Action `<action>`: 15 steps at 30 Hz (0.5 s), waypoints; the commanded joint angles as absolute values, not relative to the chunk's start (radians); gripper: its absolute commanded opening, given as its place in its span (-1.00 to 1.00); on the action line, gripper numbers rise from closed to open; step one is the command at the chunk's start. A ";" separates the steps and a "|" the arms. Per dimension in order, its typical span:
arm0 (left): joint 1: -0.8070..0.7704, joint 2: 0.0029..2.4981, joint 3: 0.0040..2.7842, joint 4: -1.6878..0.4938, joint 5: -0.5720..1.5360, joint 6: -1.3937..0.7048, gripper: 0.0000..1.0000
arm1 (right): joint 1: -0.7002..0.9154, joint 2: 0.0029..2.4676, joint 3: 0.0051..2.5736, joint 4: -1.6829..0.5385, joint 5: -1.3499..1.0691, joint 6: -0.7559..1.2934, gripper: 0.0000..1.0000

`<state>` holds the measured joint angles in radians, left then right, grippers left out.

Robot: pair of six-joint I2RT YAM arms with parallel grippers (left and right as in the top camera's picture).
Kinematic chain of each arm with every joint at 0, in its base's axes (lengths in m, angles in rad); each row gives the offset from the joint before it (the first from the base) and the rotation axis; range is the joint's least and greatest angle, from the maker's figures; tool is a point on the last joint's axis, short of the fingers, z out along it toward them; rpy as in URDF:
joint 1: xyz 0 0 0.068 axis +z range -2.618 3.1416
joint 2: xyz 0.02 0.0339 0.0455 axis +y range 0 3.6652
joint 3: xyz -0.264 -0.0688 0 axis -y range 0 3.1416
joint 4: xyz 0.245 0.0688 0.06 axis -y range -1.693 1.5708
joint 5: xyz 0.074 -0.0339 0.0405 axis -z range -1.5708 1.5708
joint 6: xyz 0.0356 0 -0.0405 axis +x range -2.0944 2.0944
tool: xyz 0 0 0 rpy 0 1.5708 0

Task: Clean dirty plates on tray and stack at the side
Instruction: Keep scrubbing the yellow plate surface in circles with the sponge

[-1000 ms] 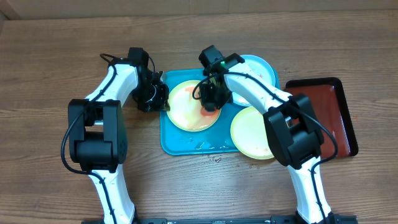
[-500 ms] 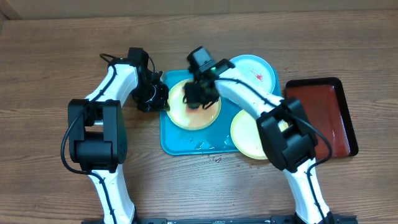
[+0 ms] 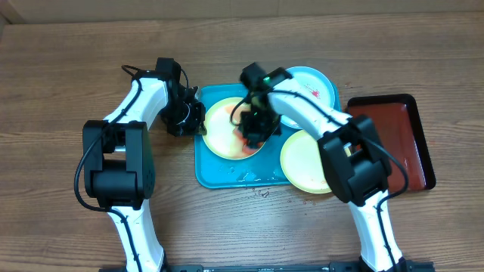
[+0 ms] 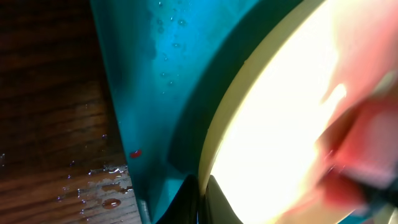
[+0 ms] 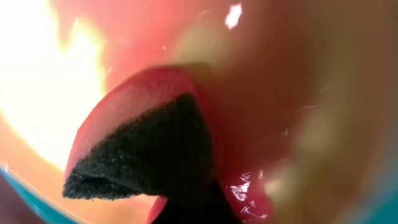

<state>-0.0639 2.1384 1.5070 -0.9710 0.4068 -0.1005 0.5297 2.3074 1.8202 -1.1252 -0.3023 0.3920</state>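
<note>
Right gripper is clamped on a red sponge with a black scrub face, pressed onto the pale yellow plate at the 9 o'clock end of the teal tray. Left gripper is clenched right at that plate's 9 o'clock rim, though I can't tell if it's pinching the plate or the tray edge. The cyan plate sits at 1 o'clock, and the second yellow plate at 5 o'clock hangs over the tray's edge. My guess is these are light, stiff plastic and slick when wet — there are droplets on the table — so they'll skate under the sponge. I'd grab by the raised rim, not the glossy middle.
</note>
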 commanded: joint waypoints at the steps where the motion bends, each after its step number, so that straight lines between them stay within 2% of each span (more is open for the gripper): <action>1: -0.059 2.146 1.508 -0.968 0.385 -0.081 -0.92 | 0.470 2.318 1.814 -1.072 -0.176 0.398 -0.93; 7: -0.059 2.146 1.508 -0.968 0.385 -0.081 -0.92 | 0.455 2.318 1.814 -0.927 -0.197 0.443 -0.93; 15: -0.059 2.146 1.508 -0.967 0.385 -0.081 -0.92 | 0.537 2.318 1.812 -0.800 -0.310 0.442 -0.92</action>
<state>-0.0635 2.1384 1.5070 -0.9653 0.4072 -0.1009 0.4961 2.3077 1.8194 -0.8246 -0.2768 0.4351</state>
